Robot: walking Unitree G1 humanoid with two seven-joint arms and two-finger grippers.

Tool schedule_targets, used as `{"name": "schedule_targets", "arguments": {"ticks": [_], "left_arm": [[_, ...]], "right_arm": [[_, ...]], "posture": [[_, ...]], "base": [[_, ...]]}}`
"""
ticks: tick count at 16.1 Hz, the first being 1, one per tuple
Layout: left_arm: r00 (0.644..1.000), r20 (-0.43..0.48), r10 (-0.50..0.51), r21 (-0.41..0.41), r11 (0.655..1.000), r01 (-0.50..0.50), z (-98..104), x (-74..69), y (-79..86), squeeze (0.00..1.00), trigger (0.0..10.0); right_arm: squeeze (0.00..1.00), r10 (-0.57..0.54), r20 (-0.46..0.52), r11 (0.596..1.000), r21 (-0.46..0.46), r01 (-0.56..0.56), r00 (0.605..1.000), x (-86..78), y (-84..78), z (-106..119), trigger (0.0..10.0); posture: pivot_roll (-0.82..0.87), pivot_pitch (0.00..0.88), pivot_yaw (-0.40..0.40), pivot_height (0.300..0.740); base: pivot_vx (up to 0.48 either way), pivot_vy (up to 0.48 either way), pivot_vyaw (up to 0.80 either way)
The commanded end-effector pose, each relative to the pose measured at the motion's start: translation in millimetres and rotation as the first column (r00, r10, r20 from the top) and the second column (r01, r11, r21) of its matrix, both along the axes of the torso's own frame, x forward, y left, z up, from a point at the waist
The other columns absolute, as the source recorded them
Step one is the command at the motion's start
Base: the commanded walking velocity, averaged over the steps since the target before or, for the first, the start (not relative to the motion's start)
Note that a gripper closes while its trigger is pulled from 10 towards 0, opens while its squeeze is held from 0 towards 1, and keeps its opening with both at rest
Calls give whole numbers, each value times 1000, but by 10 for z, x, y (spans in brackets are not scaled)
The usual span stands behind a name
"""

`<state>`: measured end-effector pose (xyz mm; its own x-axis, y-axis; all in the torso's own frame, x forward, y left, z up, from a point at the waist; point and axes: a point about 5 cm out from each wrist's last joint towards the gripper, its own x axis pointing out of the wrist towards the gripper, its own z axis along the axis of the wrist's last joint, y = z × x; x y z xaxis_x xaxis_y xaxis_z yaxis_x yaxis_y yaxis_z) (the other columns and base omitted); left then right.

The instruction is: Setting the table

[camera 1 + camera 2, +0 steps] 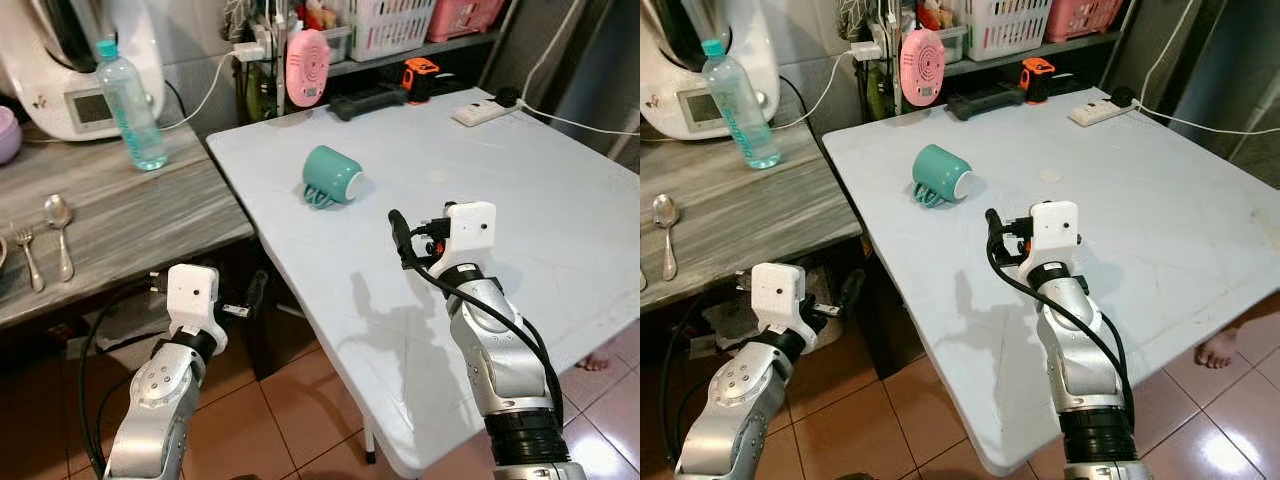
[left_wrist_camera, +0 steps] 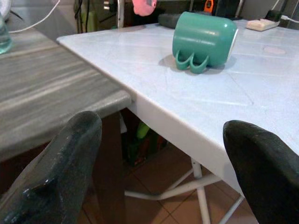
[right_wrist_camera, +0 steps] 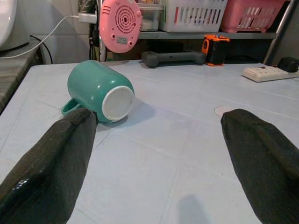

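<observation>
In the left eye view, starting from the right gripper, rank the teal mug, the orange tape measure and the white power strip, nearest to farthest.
From the right gripper, over the white table's near part:
1. Teal mug, lying on its side just ahead, to the gripper's left.
2 and 3. White power strip, then orange tape measure, both at the table's far edge.

A mug [image 1: 333, 176] lies on the table [image 1: 520, 190], counter [image 1: 130, 205] to its left.
</observation>
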<state>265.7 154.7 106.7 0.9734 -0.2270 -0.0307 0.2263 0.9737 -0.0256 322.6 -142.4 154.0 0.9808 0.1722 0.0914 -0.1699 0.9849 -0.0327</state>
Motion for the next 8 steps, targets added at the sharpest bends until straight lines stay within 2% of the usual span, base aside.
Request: {"name": "schedule_targets", "arguments": {"ticks": [1,2,8], "left_arm": [[1000,4,1,9,1000,-1,4,14,3,0,10000],[1000,7,0,8,1000,0,5,19,-2,0,10000],[1000,10,8,22,1000,-8,-18,29,-49,0,10000]], "right_arm": [[0,1,8,1000,-6,-1,1000,-16,21,36,10000],[0,1,9,1000,-6,-1,1000,-20,26,45,10000],[0,9,8,1000,-28,-8,1000,-20,16,65,10000]], "posture": [[45,0,8,740],[44,0,8,740],[43,0,-3,740]], "base": [[0,0,-725],[0,0,-425],[0,0,0]]}}
